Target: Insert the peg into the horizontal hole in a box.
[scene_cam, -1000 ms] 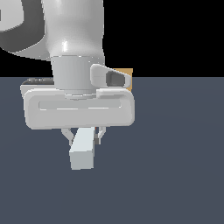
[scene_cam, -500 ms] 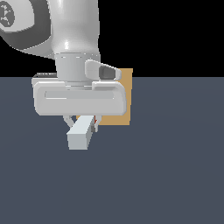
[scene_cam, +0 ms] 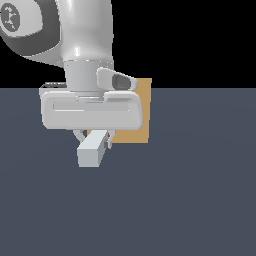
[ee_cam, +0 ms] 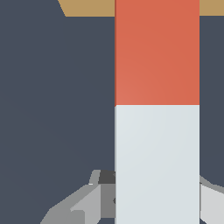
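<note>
White gripper (scene_cam: 94,136) clamped on orange-red-and-white square peg (ee_cam: 156,109) | carried farther, toward tan block box (scene_cam: 141,112) | hole hidden | alignment, insertion remain

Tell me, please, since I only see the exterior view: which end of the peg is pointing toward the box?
Observer: The orange-red end. In the wrist view the peg runs from its white half, near the hand, to the orange-red half that reaches the box.
Operator: Thank you. Can you see the hole from there?
Observer: No. The wrist view shows only a thin strip of the box, and the peg covers the middle of it.
Operator: Is the hand gripping the white half?
Observer: Yes, the fingers sit either side of the white half, well back from the colour boundary.
</note>
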You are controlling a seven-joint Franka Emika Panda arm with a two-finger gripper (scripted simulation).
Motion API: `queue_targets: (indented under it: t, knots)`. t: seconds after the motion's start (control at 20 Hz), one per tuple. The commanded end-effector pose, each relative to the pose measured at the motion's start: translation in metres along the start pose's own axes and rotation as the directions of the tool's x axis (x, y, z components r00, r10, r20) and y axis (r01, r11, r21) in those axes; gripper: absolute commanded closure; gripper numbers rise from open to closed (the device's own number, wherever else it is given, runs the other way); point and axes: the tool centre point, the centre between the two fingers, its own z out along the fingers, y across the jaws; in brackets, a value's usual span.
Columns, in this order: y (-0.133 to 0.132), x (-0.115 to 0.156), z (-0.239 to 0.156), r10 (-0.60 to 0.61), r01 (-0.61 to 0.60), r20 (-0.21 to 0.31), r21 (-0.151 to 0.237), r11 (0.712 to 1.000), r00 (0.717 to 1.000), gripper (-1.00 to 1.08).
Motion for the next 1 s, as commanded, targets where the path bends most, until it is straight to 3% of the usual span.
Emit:
queue_targets:
  t: [0.0,0.5,0.95]
  knots:
    - [0.001,0.0,-0.001,0.001,-0.001,0.0,-0.002,1.0,1.0,1.08]
    - [0.002,0.006,-0.001,0.001,-0.001,0.0,-0.003,1.0,1.0,1.08]
    - [0.001,0.059,-0.002,0.001,-0.001,0.0,-0.004,1.0,1.0,1.08]
